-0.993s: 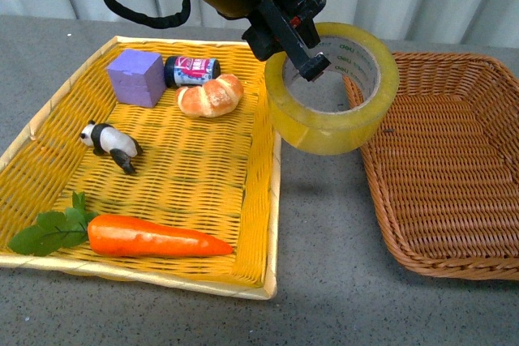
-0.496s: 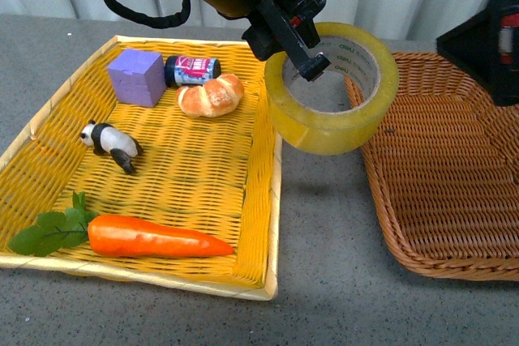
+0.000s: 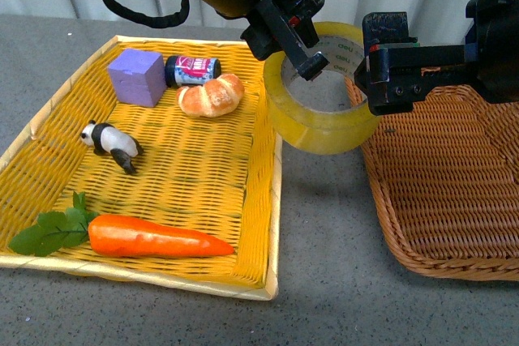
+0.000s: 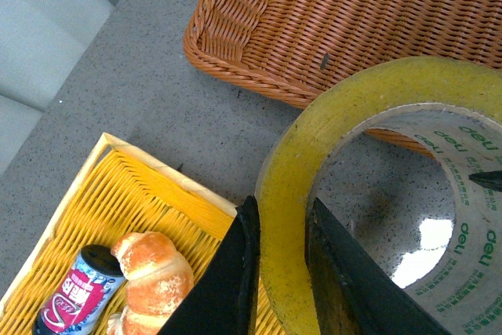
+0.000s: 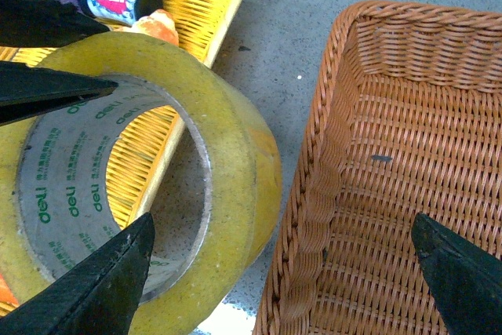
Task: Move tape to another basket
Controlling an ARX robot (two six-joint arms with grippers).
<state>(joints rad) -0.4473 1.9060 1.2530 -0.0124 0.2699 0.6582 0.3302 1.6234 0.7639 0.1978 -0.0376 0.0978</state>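
Note:
The tape, a wide yellowish roll with a white printed core, hangs in the air over the grey gap between the two baskets. My left gripper is shut on its wall, one finger inside the ring and one outside; the left wrist view shows this grip on the tape. My right gripper is open, close beside the tape's right side and over the left rim of the reddish-brown basket. In the right wrist view the open gripper spans the tape and the basket's rim.
The yellow woven tray lies at the left and holds a purple cube, a small can, a croissant, a panda figure and a carrot. The reddish-brown basket's inside holds nothing.
My right arm has come in from the right and moved left, up to the tape's side. My left gripper and the tape have stayed in place.

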